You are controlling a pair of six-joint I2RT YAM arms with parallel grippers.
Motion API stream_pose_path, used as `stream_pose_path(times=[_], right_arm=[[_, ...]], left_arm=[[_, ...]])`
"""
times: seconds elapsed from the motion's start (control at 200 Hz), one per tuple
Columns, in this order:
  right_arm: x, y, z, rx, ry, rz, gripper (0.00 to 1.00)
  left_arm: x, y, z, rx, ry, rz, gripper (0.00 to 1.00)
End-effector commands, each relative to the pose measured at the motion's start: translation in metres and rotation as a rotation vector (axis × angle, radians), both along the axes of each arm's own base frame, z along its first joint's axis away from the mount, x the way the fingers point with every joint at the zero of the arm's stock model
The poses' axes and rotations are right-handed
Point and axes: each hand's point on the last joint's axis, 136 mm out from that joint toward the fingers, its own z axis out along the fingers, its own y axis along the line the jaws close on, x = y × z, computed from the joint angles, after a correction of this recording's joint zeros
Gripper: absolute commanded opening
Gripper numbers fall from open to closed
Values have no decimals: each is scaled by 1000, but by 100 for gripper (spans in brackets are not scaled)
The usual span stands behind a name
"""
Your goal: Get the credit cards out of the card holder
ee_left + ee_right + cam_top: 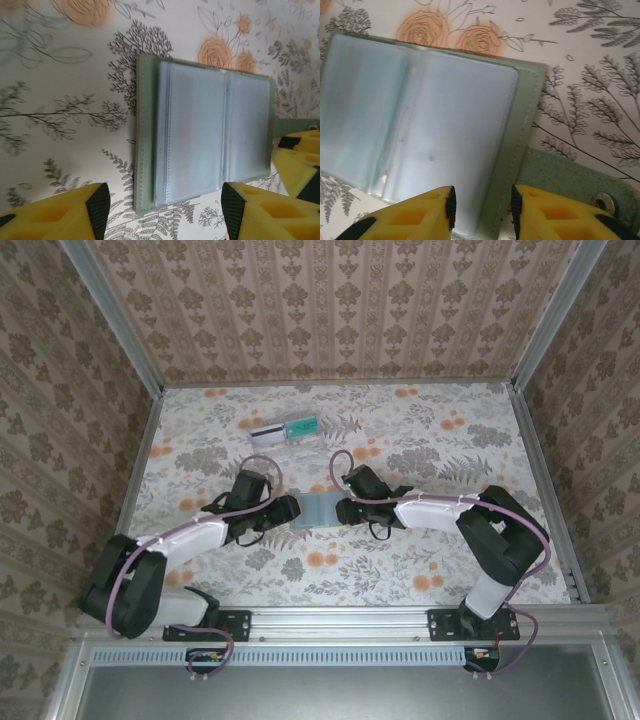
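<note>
Two grippers of mine meet at the flat green bifold card holder (pixel 318 510), lying opened, blue-grey pocket faces up, in the middle of the flower-patterned table (pixel 450 570). My left gripper (pixel 162 202), at its 9 o'clock, is released, jaws wide. My right gripper (pixel 481 205), at its 3 o'clock, holds narrow jaws over the green rim; whether it pinches, I cannot tell.

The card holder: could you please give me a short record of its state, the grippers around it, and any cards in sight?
card holder: open flat on the table, inner faces up
sleeves: no card visible inside
left gripper: open, fingers either side of the holder's edge
right gripper: jaws narrow over the green border; grip unclear
cards: one white, one teal, at the table's far side, apart from the holder
</note>
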Motion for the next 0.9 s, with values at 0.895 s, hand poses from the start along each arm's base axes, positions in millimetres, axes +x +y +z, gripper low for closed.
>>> stream_pose_path(times=[0.895], right_arm=[[0, -4, -18, 5, 65, -36, 37]], left_arm=[[13, -40, -5, -8, 16, -73, 59]])
